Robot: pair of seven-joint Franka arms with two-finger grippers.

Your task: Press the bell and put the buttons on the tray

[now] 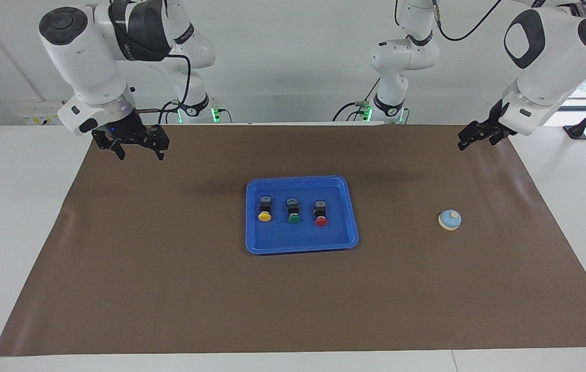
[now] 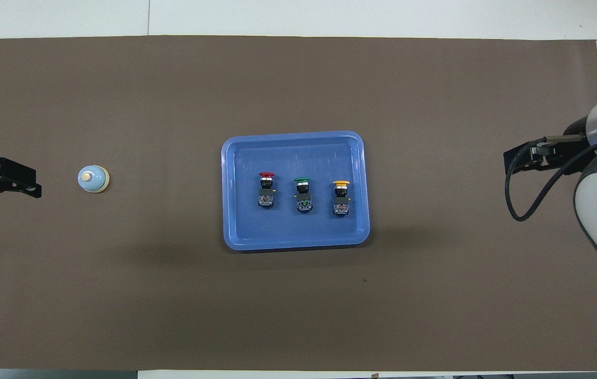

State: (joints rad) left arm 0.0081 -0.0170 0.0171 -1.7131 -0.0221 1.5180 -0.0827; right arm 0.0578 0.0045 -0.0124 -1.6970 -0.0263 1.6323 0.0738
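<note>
Fingers spread wide and empty on both the left gripper [image 1: 471, 140] and right gripper [image 1: 139, 153], raised over the mat's [image 1: 169, 289] ends; three buttons [image 1: 293, 211] lie in the tray [image 1: 272, 245], bell [image 1: 449, 219] toward the left arm's end.

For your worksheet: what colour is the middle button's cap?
Green: the middle button in the tray, clearest in the overhead view.

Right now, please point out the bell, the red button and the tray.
bell [image 1: 449, 219]: facing view, on its light-blue dome.
red button [image 1: 321, 221]: facing view, on its round red cap.
tray [image 2: 235, 231]: overhead view, on bare blue floor.
</note>
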